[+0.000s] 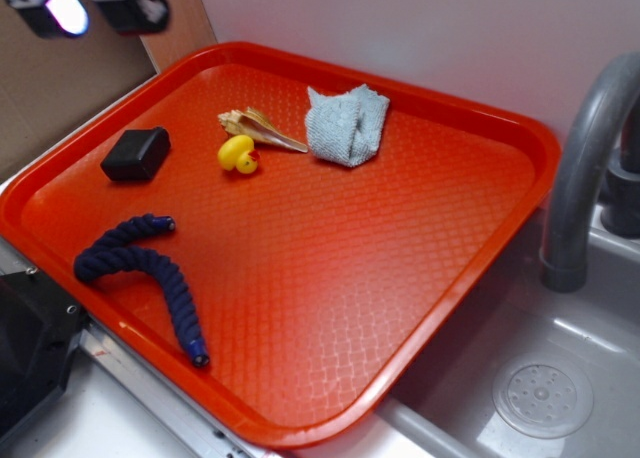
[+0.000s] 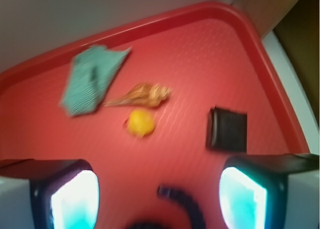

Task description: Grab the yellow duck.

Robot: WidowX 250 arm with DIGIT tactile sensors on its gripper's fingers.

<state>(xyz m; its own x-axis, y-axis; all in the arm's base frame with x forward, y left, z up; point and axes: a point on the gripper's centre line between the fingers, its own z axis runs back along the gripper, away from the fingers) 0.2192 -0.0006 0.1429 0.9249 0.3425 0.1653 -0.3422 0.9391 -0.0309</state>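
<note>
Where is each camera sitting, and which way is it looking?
Exterior: sits high beside the sink, looks down across the red tray; the gripper peeks in at the top left.
Wrist: rides on the arm above the tray, looks down and forward between the two open fingers.
Both show the yellow duck beside the seashell, plus the black block, cloth and blue rope.

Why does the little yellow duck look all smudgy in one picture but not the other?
In the wrist view everything is blurred, so the yellow duck is just a fuzzy blob, and the end effector pads glow bright. In the exterior view the duck is sharp, beak showing, with soft glare on the tray.
</note>
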